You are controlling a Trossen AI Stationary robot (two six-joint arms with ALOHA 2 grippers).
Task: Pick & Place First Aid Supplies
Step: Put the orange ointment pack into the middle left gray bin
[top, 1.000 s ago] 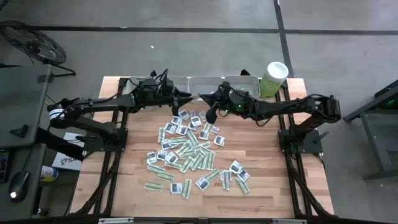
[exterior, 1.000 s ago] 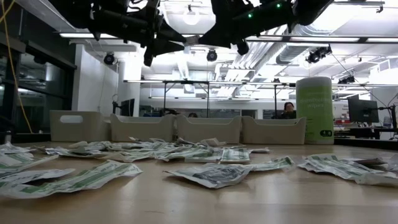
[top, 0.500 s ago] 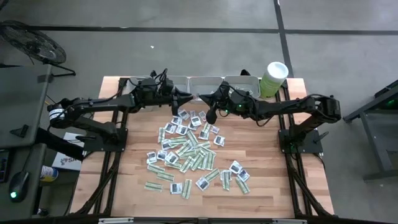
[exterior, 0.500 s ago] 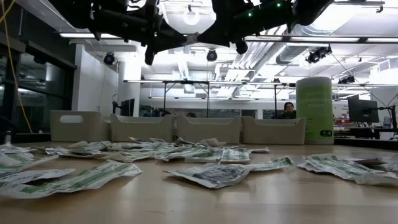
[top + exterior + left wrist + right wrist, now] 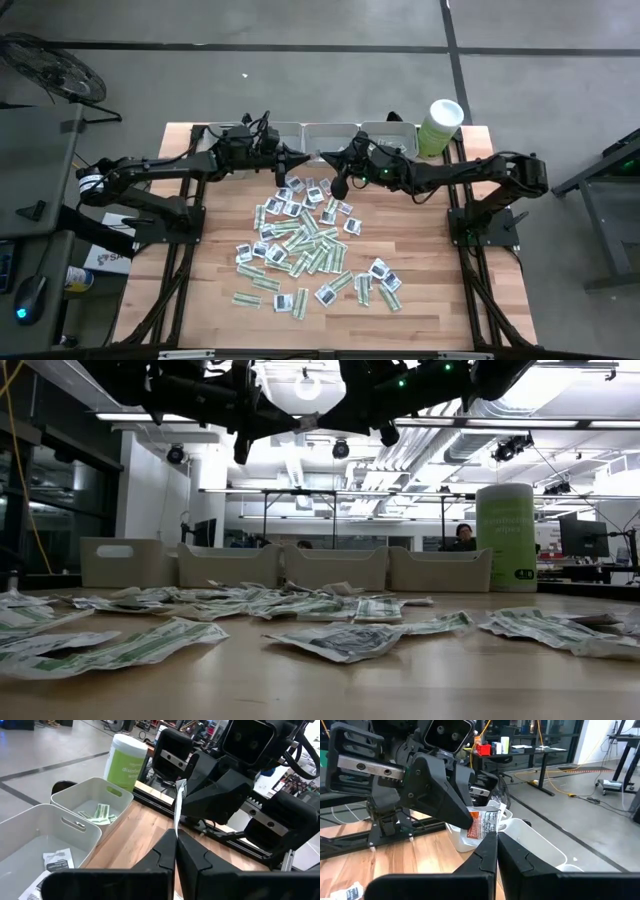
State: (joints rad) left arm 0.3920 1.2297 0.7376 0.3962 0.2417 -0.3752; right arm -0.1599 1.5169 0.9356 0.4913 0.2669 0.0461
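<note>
We are pinching one sachet (image 5: 482,826) between our closed left hand (image 5: 303,157) and closed right hand (image 5: 322,156), above the table (image 5: 430,260).

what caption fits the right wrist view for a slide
Both claws, left and right, pinch one sachet together above the trays.
</note>
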